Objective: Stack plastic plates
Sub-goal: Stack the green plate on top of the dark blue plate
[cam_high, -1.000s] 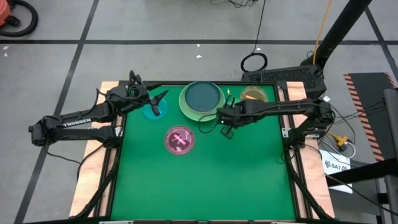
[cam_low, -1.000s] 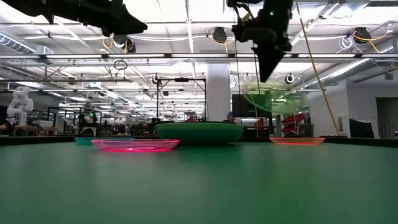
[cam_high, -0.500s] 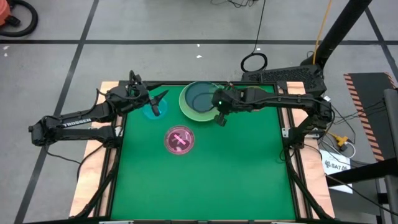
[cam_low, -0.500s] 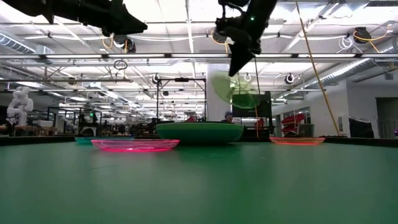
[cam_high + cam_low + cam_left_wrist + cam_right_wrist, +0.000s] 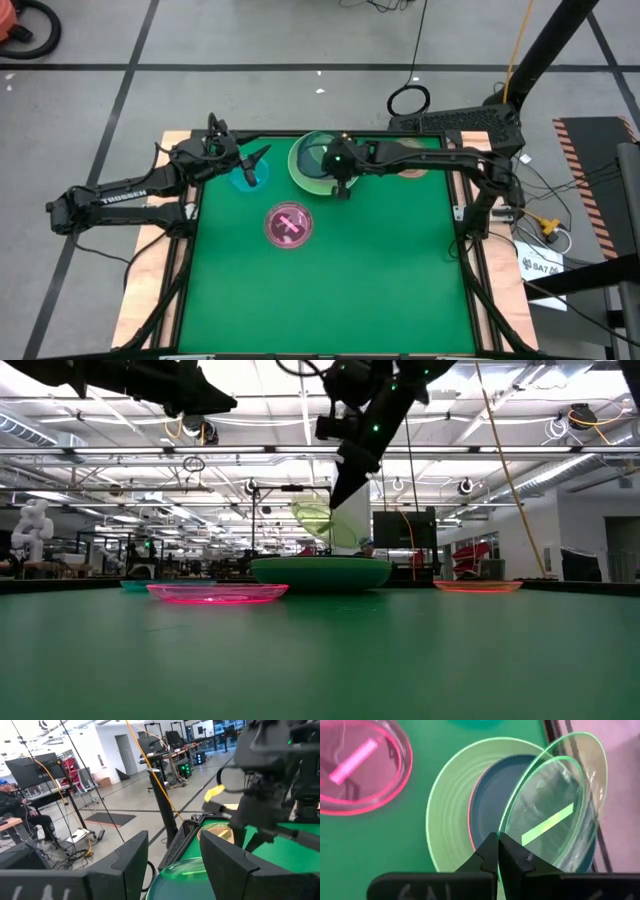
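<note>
My right gripper [image 5: 498, 851] is shut on a small translucent green plate [image 5: 550, 815] and hovers over the stack of large plates [image 5: 322, 162]. The stack rests flat on the table, showing a light green plate [image 5: 447, 815], a thin pink rim and a dark teal plate [image 5: 490, 805] on top. A small magenta plate [image 5: 288, 224] lies nearer. A small blue plate [image 5: 245, 178] lies to the stack's left, below my open left gripper [image 5: 256, 158]. The orange plate [image 5: 477, 586] sits to the stack's right, partly hidden by the right arm in the high view. My right gripper pinches the green plate's rim [image 5: 504, 822] between its two fingers, which slant down from above. The plate is lifted clear and tilted steeply. In the low view it hangs below the fingertips just over the stack [image 5: 320, 572].
The green mat [image 5: 340, 290] is bare across its near half. The left arm stays at the table's far left corner. The right arm reaches across the far edge from the right. A wooden frame [image 5: 165, 250] borders the mat.
My right gripper has moved toward the table's left, from near the orange plate to above the stack of large plates. It stayed shut on the green plate, which turned from nearly face-on to steeply tilted in the low view.
</note>
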Controlling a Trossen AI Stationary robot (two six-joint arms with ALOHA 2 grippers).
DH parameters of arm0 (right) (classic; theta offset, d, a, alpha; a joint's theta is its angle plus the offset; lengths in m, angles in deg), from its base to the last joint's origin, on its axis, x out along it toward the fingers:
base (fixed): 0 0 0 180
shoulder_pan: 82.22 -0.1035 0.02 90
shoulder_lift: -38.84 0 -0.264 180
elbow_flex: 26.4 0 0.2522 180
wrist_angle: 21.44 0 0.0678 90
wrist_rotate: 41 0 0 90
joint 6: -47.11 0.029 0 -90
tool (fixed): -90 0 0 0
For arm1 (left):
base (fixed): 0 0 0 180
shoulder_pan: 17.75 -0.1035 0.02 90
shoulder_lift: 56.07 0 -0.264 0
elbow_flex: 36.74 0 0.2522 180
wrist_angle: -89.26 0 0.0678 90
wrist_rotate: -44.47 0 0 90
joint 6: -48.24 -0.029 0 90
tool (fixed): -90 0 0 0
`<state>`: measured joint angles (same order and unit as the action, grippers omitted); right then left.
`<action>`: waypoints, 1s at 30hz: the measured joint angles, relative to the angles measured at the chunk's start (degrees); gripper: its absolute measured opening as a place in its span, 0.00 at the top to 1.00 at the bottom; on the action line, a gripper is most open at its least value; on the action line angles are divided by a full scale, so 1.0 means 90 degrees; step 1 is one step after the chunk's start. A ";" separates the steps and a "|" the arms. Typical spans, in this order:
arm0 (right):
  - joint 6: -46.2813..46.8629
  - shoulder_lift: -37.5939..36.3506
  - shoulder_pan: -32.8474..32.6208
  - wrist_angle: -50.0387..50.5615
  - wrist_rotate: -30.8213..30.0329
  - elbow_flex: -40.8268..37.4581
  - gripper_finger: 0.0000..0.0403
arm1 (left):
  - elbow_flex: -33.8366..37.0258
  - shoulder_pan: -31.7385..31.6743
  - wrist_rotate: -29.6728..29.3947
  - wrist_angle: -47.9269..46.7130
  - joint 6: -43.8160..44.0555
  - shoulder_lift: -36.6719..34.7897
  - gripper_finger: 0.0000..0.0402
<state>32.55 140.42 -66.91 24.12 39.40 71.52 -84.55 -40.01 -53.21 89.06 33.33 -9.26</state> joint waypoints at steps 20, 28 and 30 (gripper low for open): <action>-0.1266 0.0862 0.0070 -0.0260 -0.0509 0.0000 0.96 | -0.0001 -0.0002 0.0000 0.0000 -0.0047 0.0000 0.54; -0.1039 0.0862 0.0089 -0.0457 -0.0434 0.0000 0.86 | -0.0001 -0.0002 0.0000 0.0000 -0.0042 0.0000 0.54; -0.0932 0.0862 0.0092 -0.0544 -0.0434 0.0000 0.83 | -0.0001 -0.0002 0.0000 0.0000 -0.0042 0.0000 0.54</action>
<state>24.16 148.18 -66.08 19.23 35.49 71.52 -84.57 -40.03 -53.21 89.06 32.95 -9.26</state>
